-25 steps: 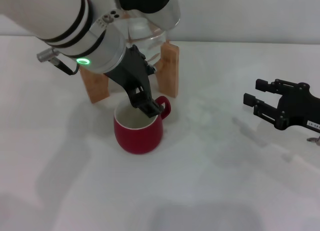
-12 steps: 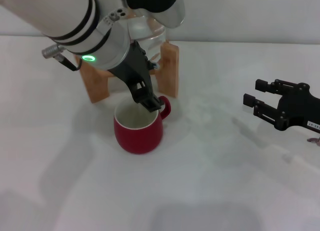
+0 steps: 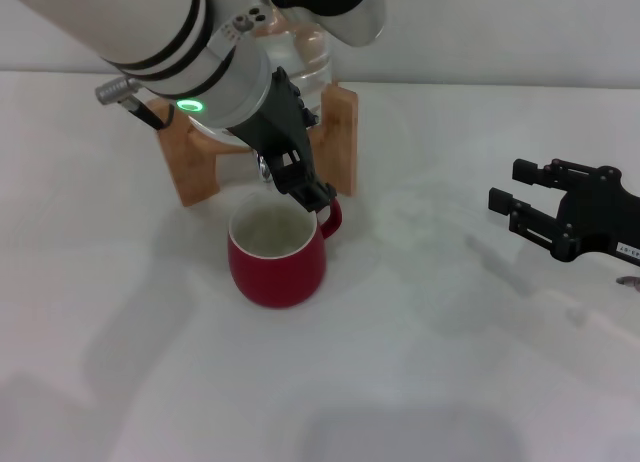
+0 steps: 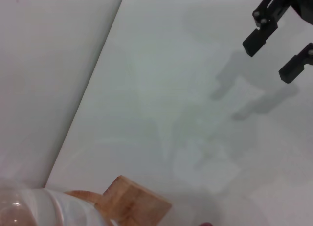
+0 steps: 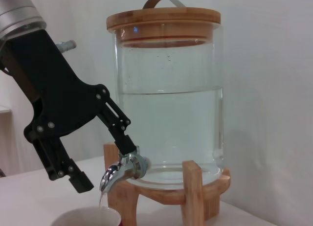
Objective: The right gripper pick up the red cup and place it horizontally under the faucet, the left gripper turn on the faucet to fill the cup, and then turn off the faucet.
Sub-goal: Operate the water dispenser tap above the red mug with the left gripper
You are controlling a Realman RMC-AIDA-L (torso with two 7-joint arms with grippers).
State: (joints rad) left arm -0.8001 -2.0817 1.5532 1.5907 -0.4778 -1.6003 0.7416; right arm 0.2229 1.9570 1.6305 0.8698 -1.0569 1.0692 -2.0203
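Left pincer (image 3: 295, 177) is reaching down and across from the left arm to the faucet (image 5: 120, 169) at the foot of the water dispenser (image 5: 168, 89). In the right wrist view its fingers are spread apart: one fingertip is pressing at the faucet lever by the tap body, the other is hanging free out over the cup, so nothing is clamped. It is likely sitting that way because the lever only needs pushing, not gripping. A thin stream seems to be running from the spout into the cup rim below, so the faucet is probably open and filling is underway.

Red cup (image 3: 277, 257) is standing upright on the desk (image 3: 420, 382), right under the spout and in front of the wooden stand (image 3: 340, 137), placed so the water drops straight in. Its long axis is running vertical, mouth facing up, and its small handle is pointing away from the robot and to its right, toward the stand's right leg. Inside is looking wet and pale; the fill level cannot be judged.

Right pincer (image 3: 535, 204) is parked well apart on the right side of the desk, fingers released and empty, aimed toward the dispenser and staying clear of the left arm
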